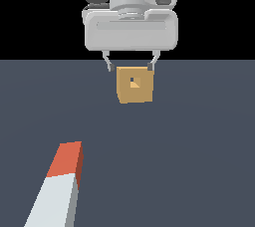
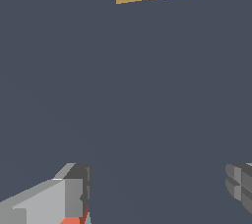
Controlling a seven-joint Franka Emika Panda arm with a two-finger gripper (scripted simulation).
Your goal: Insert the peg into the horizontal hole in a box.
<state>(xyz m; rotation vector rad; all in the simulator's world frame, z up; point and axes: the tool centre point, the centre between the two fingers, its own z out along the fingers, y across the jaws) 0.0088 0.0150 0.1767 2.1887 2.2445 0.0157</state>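
Orange-tipped peg (image 1: 59, 186) lies well apart from end effector (image 1: 131, 66).

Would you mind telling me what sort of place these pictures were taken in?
It looks like a simulated test scene, not a real room: a flat, featureless grey floor under a black void, holding only a tan box and a peg, with the open gripper above.

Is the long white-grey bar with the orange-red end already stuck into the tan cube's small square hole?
No: the long white-grey bar with the orange-red end lies on the floor, well apart from the tan cube.
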